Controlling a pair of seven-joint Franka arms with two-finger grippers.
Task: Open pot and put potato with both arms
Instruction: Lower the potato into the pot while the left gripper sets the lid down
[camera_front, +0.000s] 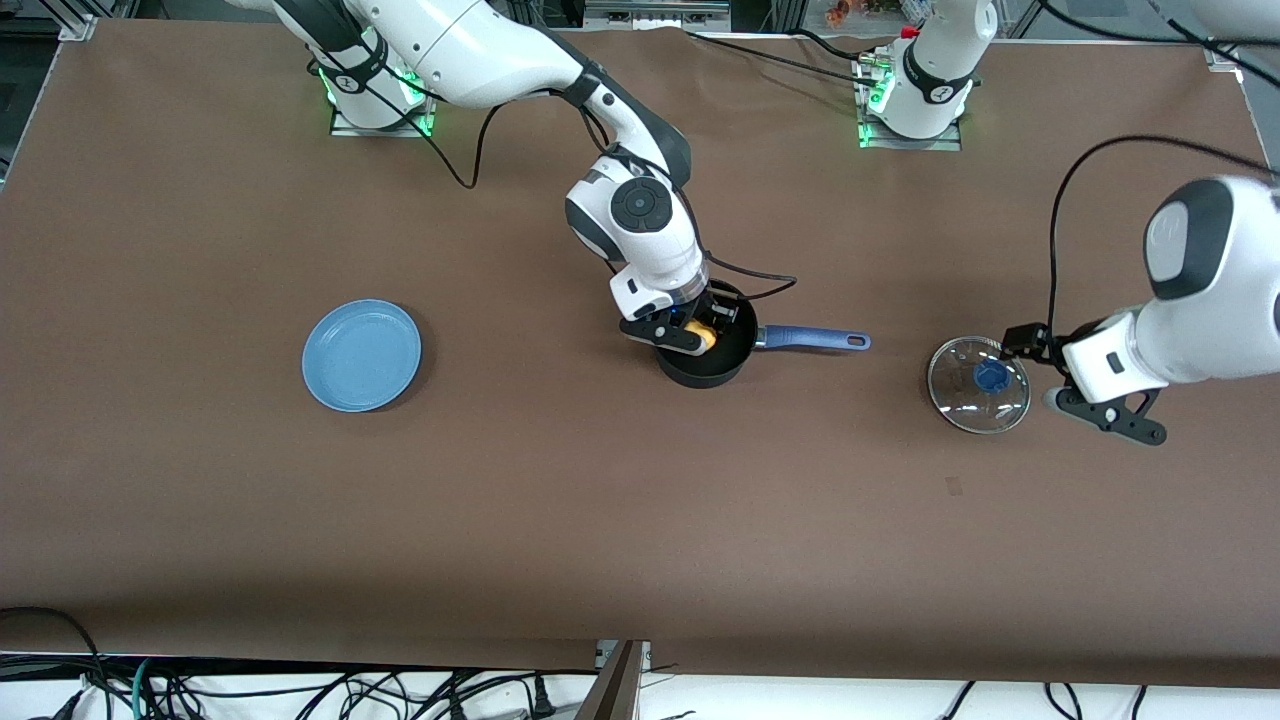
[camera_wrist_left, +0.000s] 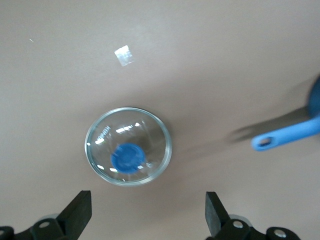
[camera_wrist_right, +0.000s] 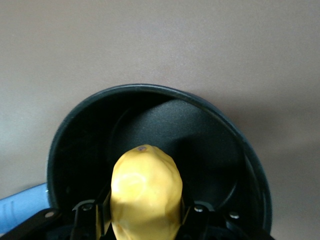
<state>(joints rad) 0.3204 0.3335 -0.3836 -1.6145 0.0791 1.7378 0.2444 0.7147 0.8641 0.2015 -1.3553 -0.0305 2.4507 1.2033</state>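
Note:
The black pot (camera_front: 706, 366) stands uncovered mid-table, its blue handle (camera_front: 812, 340) pointing toward the left arm's end. My right gripper (camera_front: 697, 335) is down inside the pot's rim and shut on the yellow potato (camera_front: 701, 334). In the right wrist view the potato (camera_wrist_right: 146, 192) sits between the fingers above the pot's dark floor (camera_wrist_right: 200, 135). The glass lid (camera_front: 978, 384) with its blue knob lies on the table toward the left arm's end. My left gripper (camera_front: 1022, 342) hovers high above the table near the lid, open and empty; the left wrist view shows its fingers (camera_wrist_left: 80, 210) wide apart, with the lid (camera_wrist_left: 128, 146) ahead of them.
A light-blue plate (camera_front: 361, 354) lies empty toward the right arm's end of the table. The pot's handle tip (camera_wrist_left: 287, 136) shows in the left wrist view. Black cables trail from both arms over the brown tabletop.

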